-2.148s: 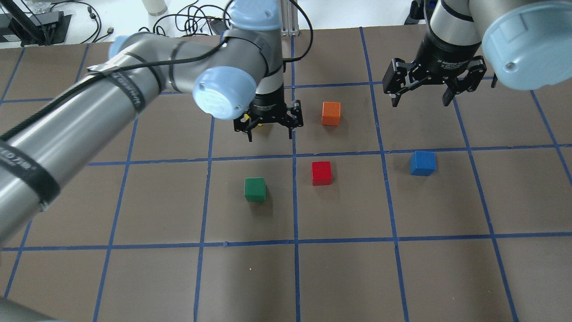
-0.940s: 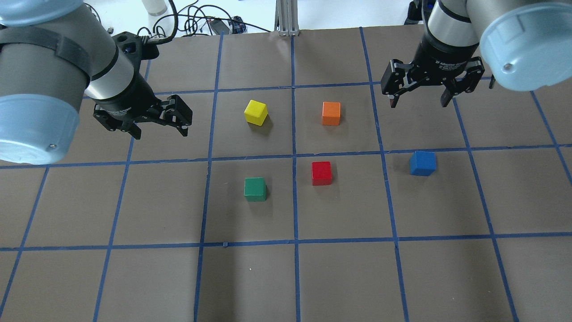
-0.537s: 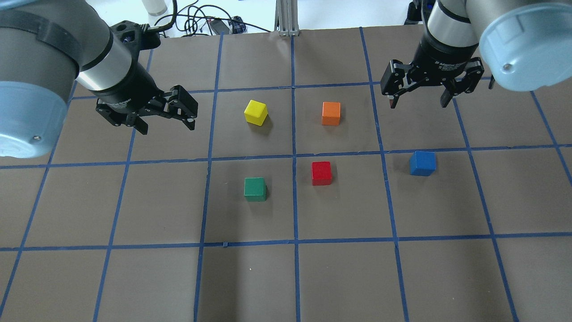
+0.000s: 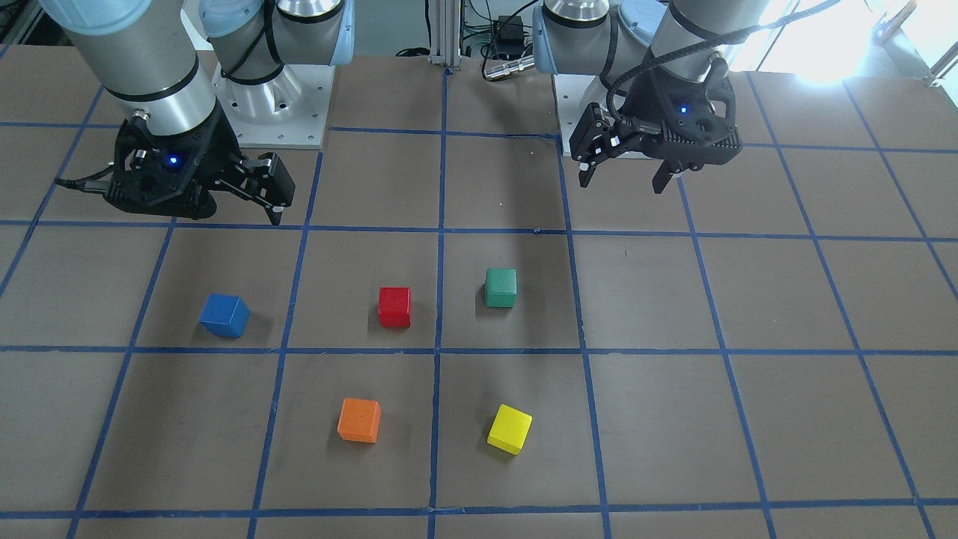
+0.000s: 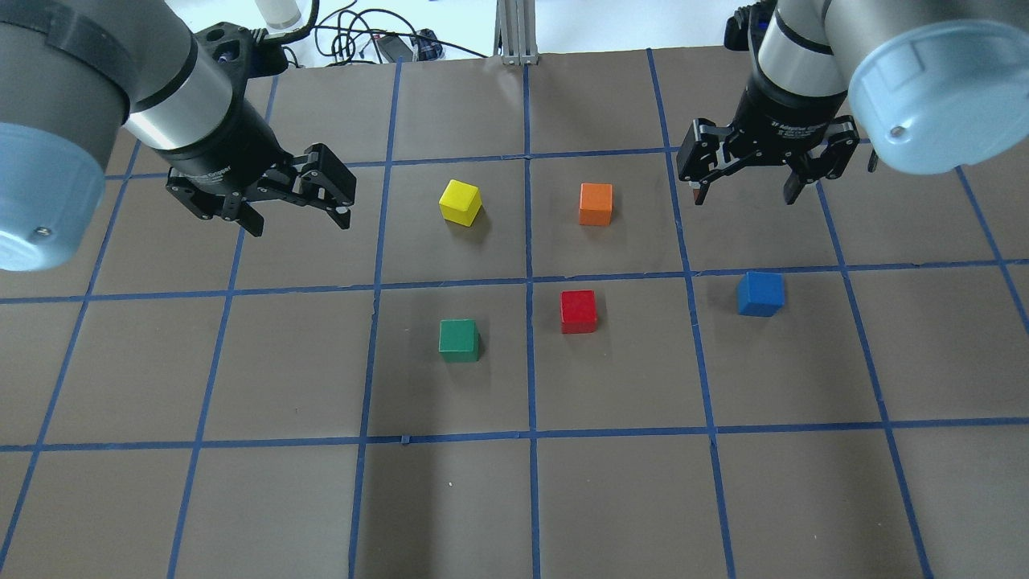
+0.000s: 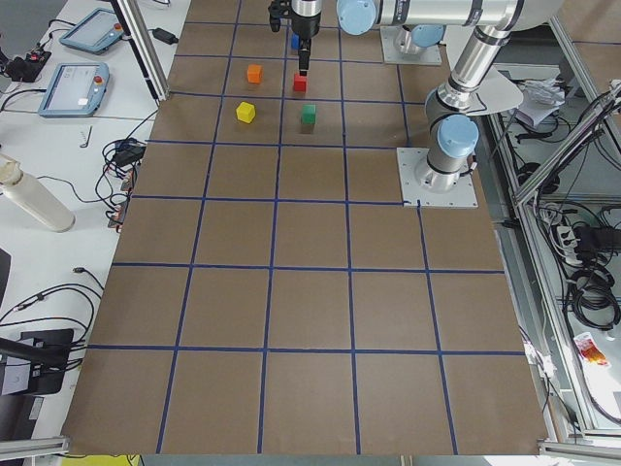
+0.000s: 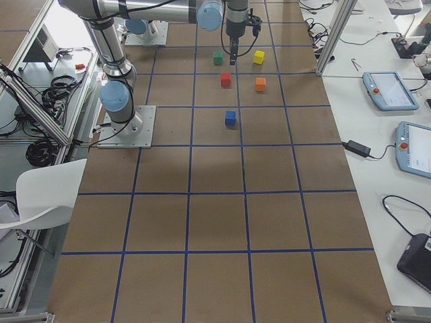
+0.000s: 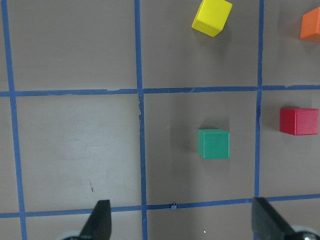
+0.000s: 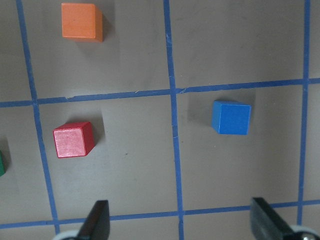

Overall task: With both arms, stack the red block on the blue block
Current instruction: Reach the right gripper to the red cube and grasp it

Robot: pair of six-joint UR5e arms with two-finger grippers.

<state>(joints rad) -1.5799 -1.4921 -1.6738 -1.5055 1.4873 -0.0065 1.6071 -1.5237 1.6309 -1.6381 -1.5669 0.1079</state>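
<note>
The red block (image 5: pixel 579 311) lies on the table near the middle, also in the front view (image 4: pixel 394 307) and both wrist views (image 8: pixel 299 121) (image 9: pixel 73 139). The blue block (image 5: pixel 760 293) lies one square to its right (image 4: pixel 224 315) (image 9: pixel 231 118). My left gripper (image 5: pixel 299 223) (image 4: pixel 621 182) hangs open and empty above the table's far left, away from both blocks. My right gripper (image 5: pixel 744 195) (image 4: pixel 236 213) hangs open and empty above the table, just beyond the blue block.
A green block (image 5: pixel 459 340) lies left of the red one. A yellow block (image 5: pixel 461 201) and an orange block (image 5: pixel 596 203) lie farther back. Blue tape lines grid the brown table (image 5: pixel 514 498). Cables lie past the far edge.
My left arm swung away from the yellow block to the far left, leaving that block in the open. My right gripper shifted slightly left. No block moved.
</note>
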